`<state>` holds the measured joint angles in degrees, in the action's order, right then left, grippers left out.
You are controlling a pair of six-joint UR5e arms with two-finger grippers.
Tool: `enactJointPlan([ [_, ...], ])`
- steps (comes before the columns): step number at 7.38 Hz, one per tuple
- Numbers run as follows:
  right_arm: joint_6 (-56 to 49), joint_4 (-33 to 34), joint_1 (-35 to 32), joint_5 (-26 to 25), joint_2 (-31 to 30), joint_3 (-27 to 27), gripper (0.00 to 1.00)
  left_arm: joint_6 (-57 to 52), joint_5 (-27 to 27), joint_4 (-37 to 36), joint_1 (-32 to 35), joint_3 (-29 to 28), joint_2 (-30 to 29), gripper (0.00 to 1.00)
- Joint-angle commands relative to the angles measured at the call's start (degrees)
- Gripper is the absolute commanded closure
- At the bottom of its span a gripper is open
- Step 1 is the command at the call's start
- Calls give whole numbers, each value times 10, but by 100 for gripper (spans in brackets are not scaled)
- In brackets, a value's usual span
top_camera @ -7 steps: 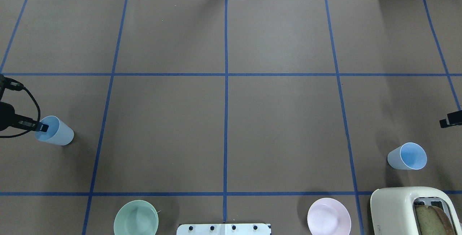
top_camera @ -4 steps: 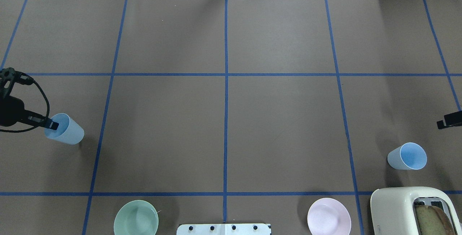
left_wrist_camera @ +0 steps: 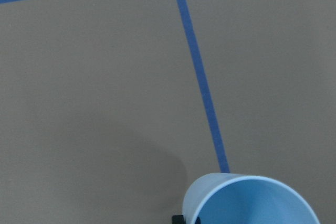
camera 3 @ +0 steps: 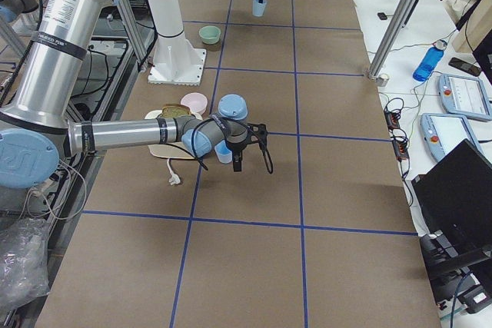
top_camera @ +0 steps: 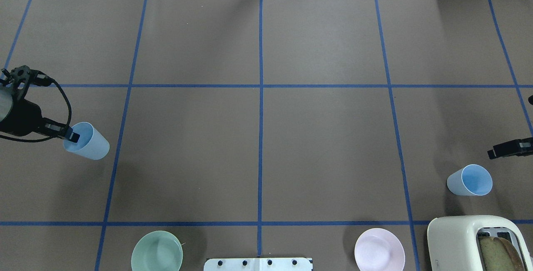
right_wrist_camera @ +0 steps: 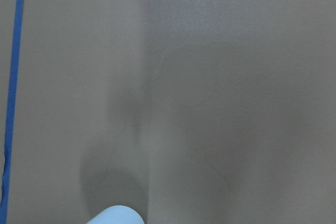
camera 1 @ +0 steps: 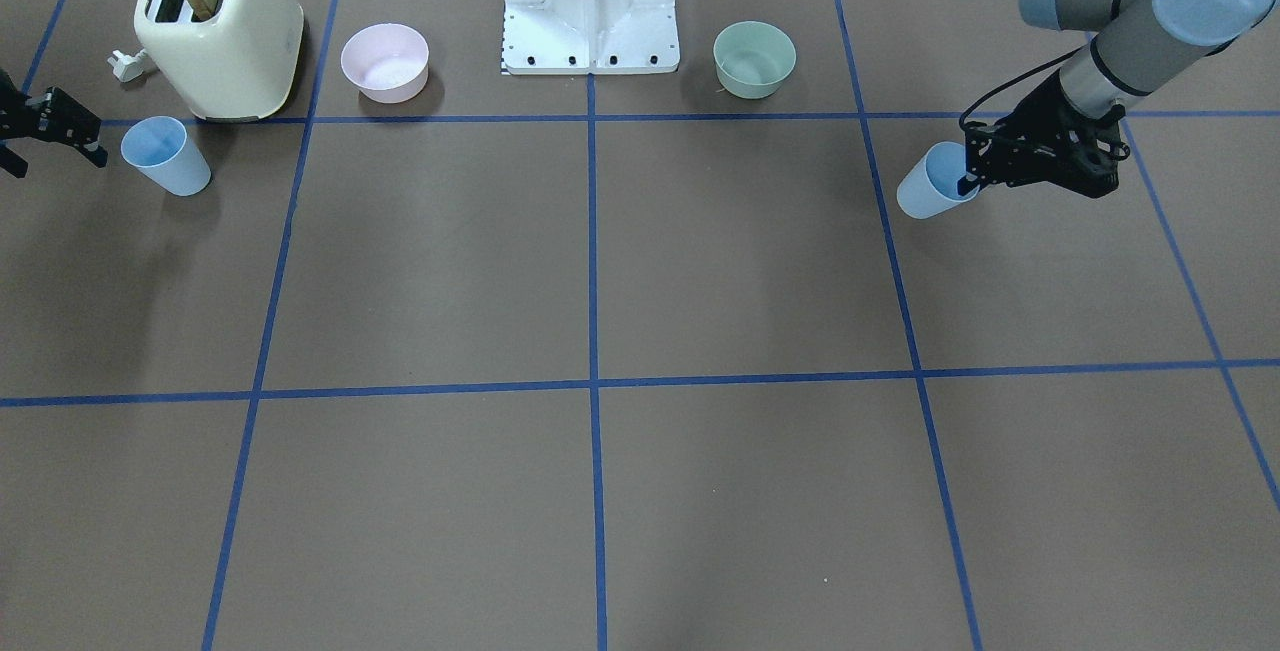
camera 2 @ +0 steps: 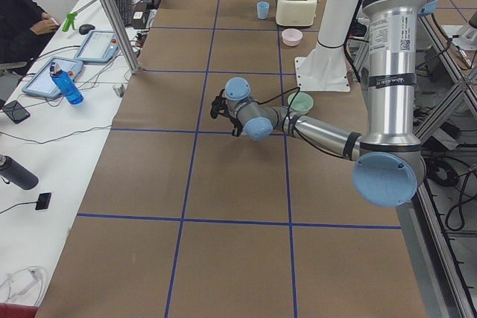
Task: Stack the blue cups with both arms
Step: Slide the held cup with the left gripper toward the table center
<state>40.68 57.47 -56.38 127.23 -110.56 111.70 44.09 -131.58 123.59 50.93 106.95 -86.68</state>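
Note:
One blue cup (top_camera: 89,144) hangs tilted from my left gripper (top_camera: 73,137), which is shut on its rim, one finger inside. This cup also shows in the front view (camera 1: 925,189) and the left wrist view (left_wrist_camera: 252,203). The other blue cup (top_camera: 469,180) stands upright on the table at the right, beside the toaster; it also shows in the front view (camera 1: 165,156). My right gripper (camera 1: 56,163) is open and empty, just outside that cup and apart from it. Only the cup's base (right_wrist_camera: 118,214) shows in the right wrist view.
A cream toaster (top_camera: 470,242) with a bread slice stands at the near right. A pink bowl (top_camera: 379,250) and a green bowl (top_camera: 157,251) flank the white base pedestal (camera 1: 590,6). Blue tape lines cross the brown table (top_camera: 266,137).
My left gripper has carried its blue cup to the right and away from the robot. My right gripper has come further into view, toward the standing cup.

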Motion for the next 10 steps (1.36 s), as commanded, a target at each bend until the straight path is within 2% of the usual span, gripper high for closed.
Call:
enactJointPlan([
  [1, 0, -31, 7, 2, -15, 0, 0, 5, 3, -1, 0, -2, -5, 100],
  [3, 3, -32, 9, 3, -11, -3, 0, 8, 3, -4, -1, -2, -15, 100],
  [5, 7, -96, 11, 18, -18, -29, 0, 66, 4, -61, -2, 5, -83, 100],
  [7, 7, -98, 21, 11, -20, -36, 0, 166, 6, -77, -38, 6, -138, 100],
  [8, 7, -98, 28, 10, -20, -35, 0, 202, 25, -91, -63, 8, -167, 100],
  [10, 8, -98, 37, 12, -21, -32, 0, 248, 81, -200, -111, 20, -254, 100],
])
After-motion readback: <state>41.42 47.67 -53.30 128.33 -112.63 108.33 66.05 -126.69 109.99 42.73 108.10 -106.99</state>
